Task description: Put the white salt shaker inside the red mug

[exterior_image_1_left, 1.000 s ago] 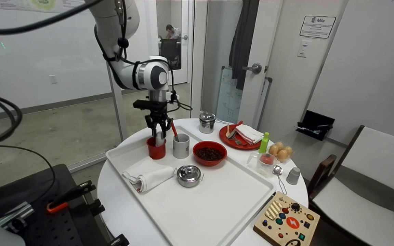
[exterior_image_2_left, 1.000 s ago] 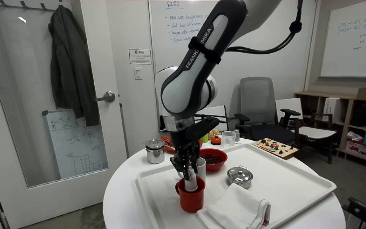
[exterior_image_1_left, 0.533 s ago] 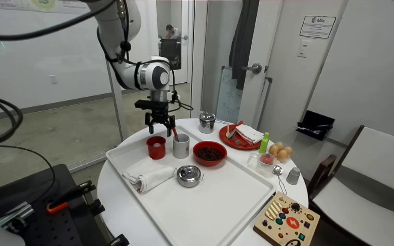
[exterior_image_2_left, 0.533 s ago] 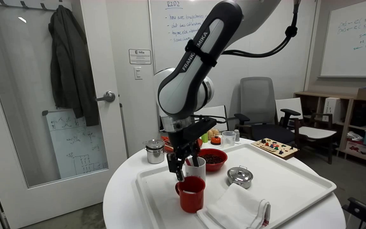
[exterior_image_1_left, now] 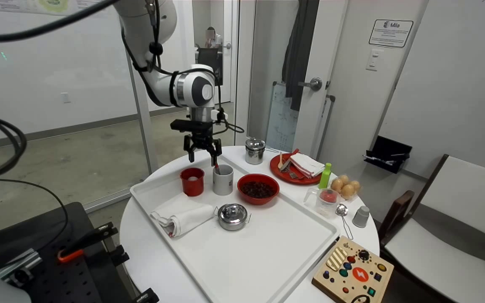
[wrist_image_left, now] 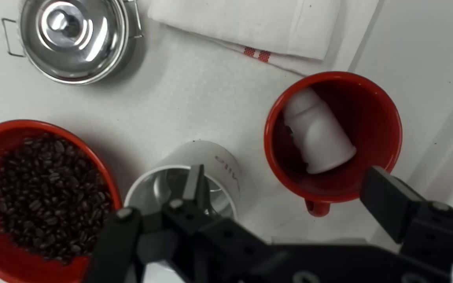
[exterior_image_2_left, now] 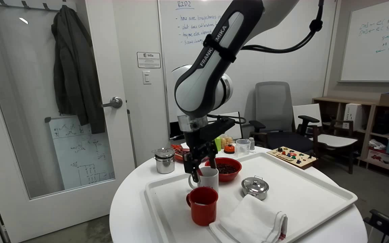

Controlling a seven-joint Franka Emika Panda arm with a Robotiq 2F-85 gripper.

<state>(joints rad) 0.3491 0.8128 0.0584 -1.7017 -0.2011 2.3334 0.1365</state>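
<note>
In an exterior view, a glass-panelled door (exterior_image_2_left: 105, 33) and a whiteboard (exterior_image_2_left: 366, 65) are seen. A round white surface (exterior_image_2_left: 128, 209) is overhung by the arm (exterior_image_2_left: 194, 90), and a grey office chair (exterior_image_2_left: 274, 109) is placed beyond it. Much of the surface is covered by a white tray (exterior_image_1_left: 246, 261) with a raised rim. The tool (exterior_image_1_left: 203, 160) is held above the tray, pointed downward, with its two fingers spread apart. Past the tray's edge, a red plate (exterior_image_1_left: 283, 176) is laden with a folded napkin (exterior_image_1_left: 305, 164) and utensils (exterior_image_1_left: 286, 165). On the tray, a folded white cloth (exterior_image_1_left: 190, 219) is laid just beside the red mug (exterior_image_1_left: 193, 188). A red bowl (exterior_image_1_left: 258, 201) is partly filled with dark beans (wrist_image_left: 49, 196), and a steel pot (exterior_image_1_left: 232, 216) is covered by its lid. In a white mug (exterior_image_1_left: 223, 185), a red handle (exterior_image_2_left: 200, 172) is stood at a slant; whether it is touched by the tool cannot be told. The red mug is set upright, and by it the white salt shaker (wrist_image_left: 319, 131) is contained, below the rim. In the wrist view, the shaker's long axis is slanted across the mug's mouth: its narrower, rounded end is pointed to the upper left, close to the inner wall, and its wider, flat end is pointed to the lower right. How steeply it is tipped cannot be told.
</note>
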